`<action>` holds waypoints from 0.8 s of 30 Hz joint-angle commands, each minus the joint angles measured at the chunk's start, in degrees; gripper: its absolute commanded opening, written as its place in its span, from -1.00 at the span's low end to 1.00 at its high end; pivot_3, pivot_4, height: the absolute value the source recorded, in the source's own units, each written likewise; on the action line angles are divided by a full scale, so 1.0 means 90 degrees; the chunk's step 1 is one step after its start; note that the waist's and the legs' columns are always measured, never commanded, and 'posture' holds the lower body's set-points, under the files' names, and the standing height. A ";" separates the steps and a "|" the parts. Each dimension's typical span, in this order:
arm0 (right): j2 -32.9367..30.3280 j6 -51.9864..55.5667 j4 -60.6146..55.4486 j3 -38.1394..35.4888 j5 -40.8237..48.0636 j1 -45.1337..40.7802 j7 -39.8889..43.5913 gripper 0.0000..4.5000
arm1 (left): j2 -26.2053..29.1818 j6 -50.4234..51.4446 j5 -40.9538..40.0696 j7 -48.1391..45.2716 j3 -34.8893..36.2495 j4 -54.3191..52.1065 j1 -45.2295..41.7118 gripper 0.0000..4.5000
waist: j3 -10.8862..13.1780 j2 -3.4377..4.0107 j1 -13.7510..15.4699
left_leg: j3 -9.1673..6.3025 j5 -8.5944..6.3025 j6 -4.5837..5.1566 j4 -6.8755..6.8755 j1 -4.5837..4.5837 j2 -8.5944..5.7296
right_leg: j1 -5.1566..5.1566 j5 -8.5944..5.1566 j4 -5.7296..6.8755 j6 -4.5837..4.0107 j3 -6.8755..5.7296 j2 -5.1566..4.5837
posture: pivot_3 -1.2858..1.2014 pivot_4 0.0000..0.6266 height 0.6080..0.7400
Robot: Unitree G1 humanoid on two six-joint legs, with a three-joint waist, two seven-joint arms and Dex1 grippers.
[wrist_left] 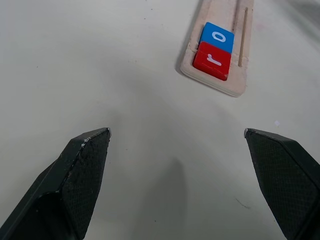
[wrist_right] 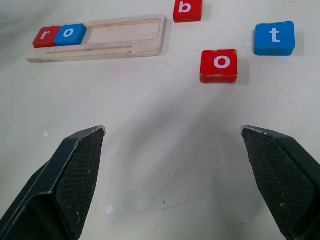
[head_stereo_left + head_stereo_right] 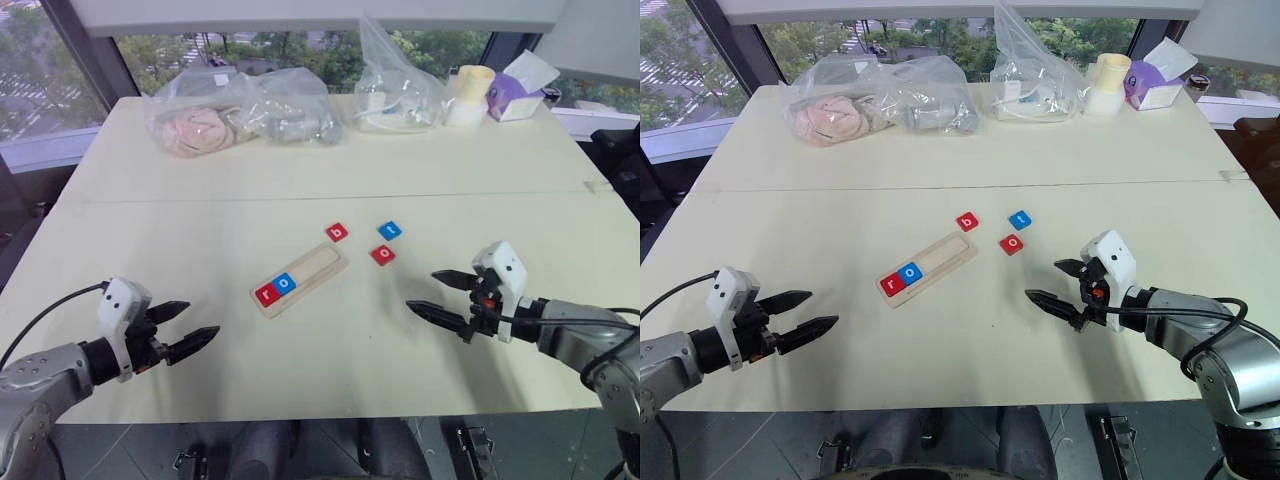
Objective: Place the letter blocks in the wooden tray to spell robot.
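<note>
Right wrist view: right gripper [image 2: 172, 175] spread, empty; red b block [image 2: 188, 10] upper centre, near wooden tray [image 2: 125, 47]—grasp may nudge it.

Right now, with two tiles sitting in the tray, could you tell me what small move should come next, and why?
Probably the right gripper, open and empty, should reach for the red b block. The wooden tray already holds the red r and blue o, so b comes third, and it lies loose on the table beside the tray's far end.
</note>
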 commanded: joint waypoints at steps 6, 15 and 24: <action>0.0042 -0.0160 -0.0113 0.0029 -0.0088 -0.0081 -0.0063 0.99 | -0.0008 -0.0239 0.0066 -0.0030 0.0140 0.0006 -0.0075 1.00 | 0.0000 0.0000 0.0000 | 0.0000 0.0001 0.0001 0.0004 0.0000 0.0000 | 0.0001 0.0003 0.0002 0.0004 0.0000 0.0001 | 0.03 -0.52 1.00; 0.0072 -0.0236 0.0017 0.0083 -0.0234 -0.0173 -0.0081 0.99 | 0.0146 -0.0352 0.0216 -0.0128 0.0235 0.0093 -0.0070 1.00 | 0.0000 0.0000 -0.0002 | 0.0001 0.0001 0.0002 0.0005 0.0002 0.0000 | 0.0001 0.0005 0.0004 0.0006 0.0000 0.0004 | 0.03 -0.52 1.00; 0.0174 0.0299 -0.0175 0.0230 0.0357 -0.1007 -0.0069 0.99 | 0.0741 0.0194 -0.0198 -0.0114 0.0235 -0.0281 -0.1104 1.00 | -0.0001 0.0000 -0.0002 | -0.0001 0.0003 0.0002 0.0020 0.0004 0.0000 | 0.0003 0.0012 0.0020 0.0007 0.0001 0.0020 | 0.03 -0.52 1.00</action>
